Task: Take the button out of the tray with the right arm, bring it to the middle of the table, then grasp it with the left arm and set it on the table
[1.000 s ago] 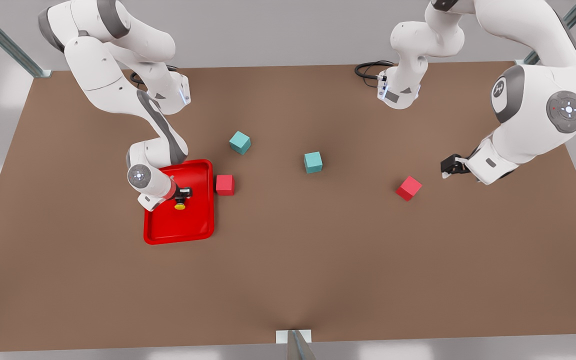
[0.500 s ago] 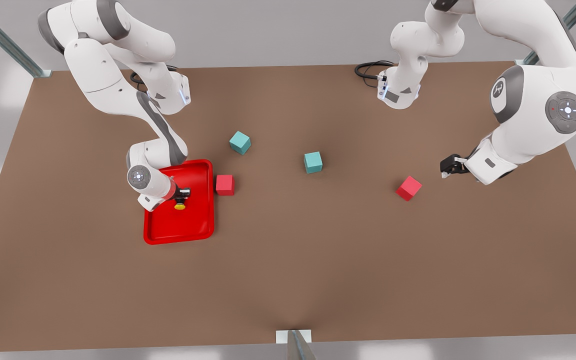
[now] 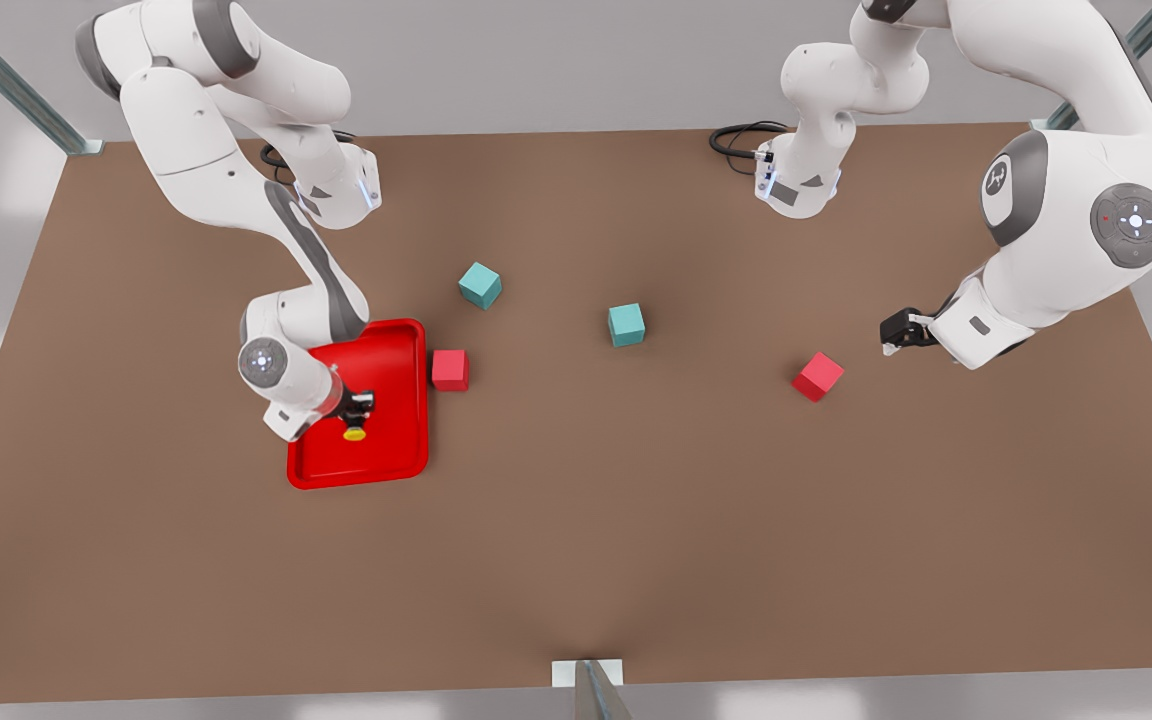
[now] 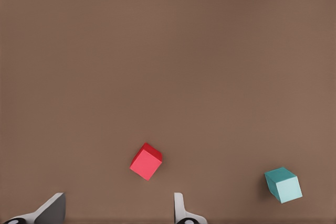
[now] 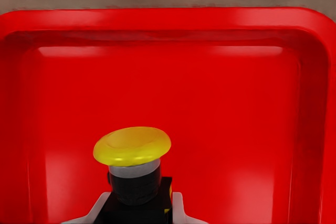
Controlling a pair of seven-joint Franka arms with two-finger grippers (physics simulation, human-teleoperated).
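The yellow-capped button (image 3: 354, 432) on its dark base is over the red tray (image 3: 406, 445) at the front view's left. My right gripper (image 3: 360, 405) is shut on the base. In the right wrist view the button (image 5: 132, 145) stands upright between the fingertips (image 5: 177, 207), with the tray's floor (image 5: 236, 103) behind it. My left gripper (image 3: 898, 333) waits at the front view's right above the brown table (image 3: 576, 520). Its fingers (image 4: 181, 211) are spread wide, open with nothing between them.
A red cube (image 3: 817, 376) lies just off the left gripper, seen also as the red cube (image 4: 146, 161) below it. A teal cube (image 3: 626, 324) sits mid-table, another teal cube (image 3: 479, 285) behind it, and a second red cube (image 3: 450, 370) beside the tray.
My right gripper has shifted with the button toward the tray's near end in the front view, apparently rising. The left arm has stayed still.
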